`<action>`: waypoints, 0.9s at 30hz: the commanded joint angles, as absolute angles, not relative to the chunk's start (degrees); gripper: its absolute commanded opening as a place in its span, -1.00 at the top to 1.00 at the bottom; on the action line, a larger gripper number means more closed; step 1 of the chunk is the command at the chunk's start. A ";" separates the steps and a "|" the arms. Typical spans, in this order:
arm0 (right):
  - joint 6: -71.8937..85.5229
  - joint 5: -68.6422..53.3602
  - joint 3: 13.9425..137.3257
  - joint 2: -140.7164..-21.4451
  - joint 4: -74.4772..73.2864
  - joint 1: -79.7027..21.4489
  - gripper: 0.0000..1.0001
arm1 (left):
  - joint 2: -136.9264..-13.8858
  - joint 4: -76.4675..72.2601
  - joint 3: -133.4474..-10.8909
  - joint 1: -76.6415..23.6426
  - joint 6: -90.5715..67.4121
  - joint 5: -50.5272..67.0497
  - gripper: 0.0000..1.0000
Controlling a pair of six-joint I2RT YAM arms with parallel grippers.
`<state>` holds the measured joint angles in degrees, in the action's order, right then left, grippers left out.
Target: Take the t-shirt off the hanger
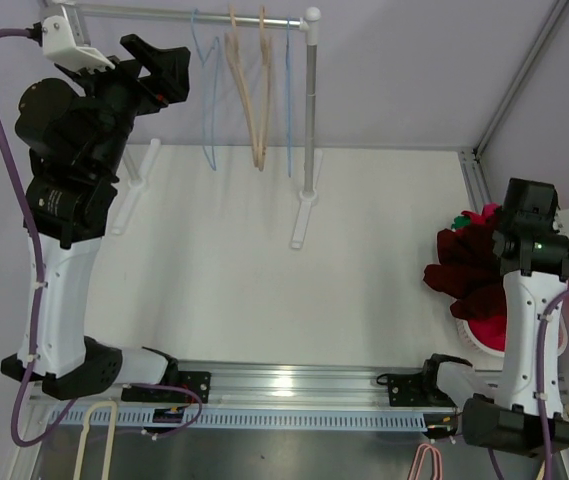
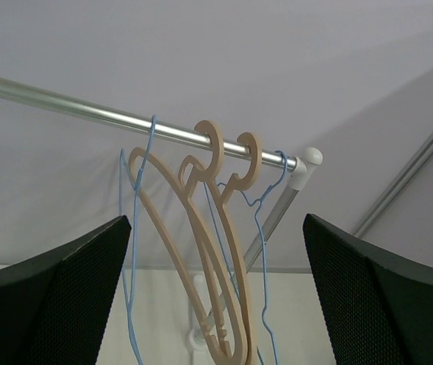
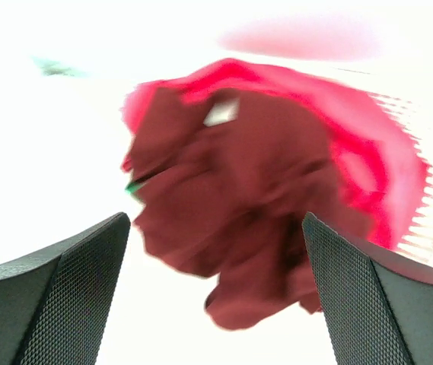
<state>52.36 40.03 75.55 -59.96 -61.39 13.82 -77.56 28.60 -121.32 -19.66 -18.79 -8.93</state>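
**Item 1, t-shirt (image 1: 464,270):** dark red, lying crumpled in a heap at the right edge of the table. It is resting against pink cloth (image 1: 489,325) in a white slatted basket (image 1: 469,335), well apart from the rail.

**Item 2, right gripper (image 3: 216,217):** hanging just above the heap. Its jaws are standing wide and gripping nothing. The wrist view is blurred and overexposed.

**Item 3, left gripper (image 2: 216,219):** raised at the far left and facing the rail. Its jaws are standing wide and gripping nothing.

**Item 4, rail (image 1: 194,15):** metal, running along the far side on a white-footed stand.

**Item 5, two wooden hangers (image 1: 249,90):** hanging bare on the rail, side by side.

**Item 6, blue wire hangers (image 1: 204,100):** hanging bare on the rail, flanking the wooden pair.

**Item 7, spare hangers:** a beige hanger (image 1: 94,440) and a pink hanger (image 1: 429,462) are lying at the near edge.
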 commanded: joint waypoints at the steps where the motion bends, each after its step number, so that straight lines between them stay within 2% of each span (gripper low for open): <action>1: 49.58 44.38 82.52 -58.10 -63.20 5.56 -0.99 | -74.19 30.58 -120.17 -20.92 -17.40 -10.02 -0.99; 5: 39.75 44.39 88.67 -60.02 -58.81 -8.31 -0.99 | -64.45 22.98 -102.52 -21.53 -18.89 -11.78 -0.99; 6: 38.07 44.12 89.38 -60.55 -57.58 -10.00 -0.99 | -59.20 21.11 -91.69 -21.71 -19.51 -11.86 -0.99; 9: 30.87 39.56 90.18 -61.87 -53.98 -14.92 -0.99 | -52.14 17.76 -79.78 -23.11 -20.92 -14.76 -0.99; 16: 24.87 25.59 83.33 -58.89 -47.55 -19.68 -0.99 | -42.90 27.84 -71.74 -26.54 -21.79 -16.70 -0.99; 20: 22.59 17.60 79.20 -56.87 -46.67 -22.41 -0.99 | -37.90 30.76 -66.55 -26.89 -22.76 -13.38 -0.99; 27: 19.25 11.97 73.31 -50.99 -46.85 -25.84 -0.99 | -31.31 36.03 -58.01 -26.98 -23.73 -8.79 -0.99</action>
<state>22.46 16.91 74.26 -54.37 -48.95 -25.32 -33.76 32.86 -60.20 -26.52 -22.22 -11.75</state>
